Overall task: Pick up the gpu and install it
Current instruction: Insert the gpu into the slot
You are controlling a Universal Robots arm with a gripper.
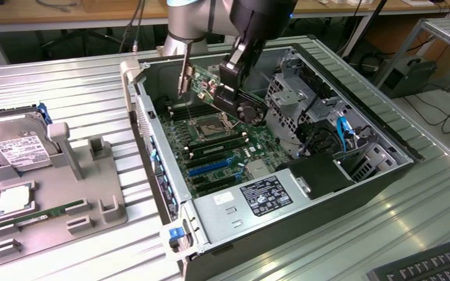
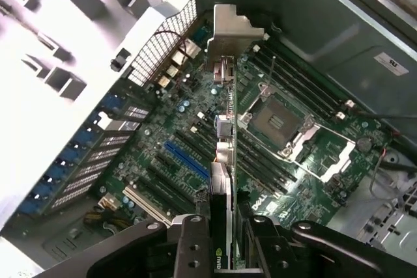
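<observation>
Exterior view, end effector clamped on gpu, held above motherboard, inside open case

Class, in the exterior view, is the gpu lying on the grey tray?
No, the gripper holds the gpu over the motherboard of the open case.

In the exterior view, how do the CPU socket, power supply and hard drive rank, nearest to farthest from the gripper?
1. CPU socket, mid-motherboard, by the gripper.
2. Power supply, case's near end.
3. Hard drive, on the exterior view's left.
</observation>
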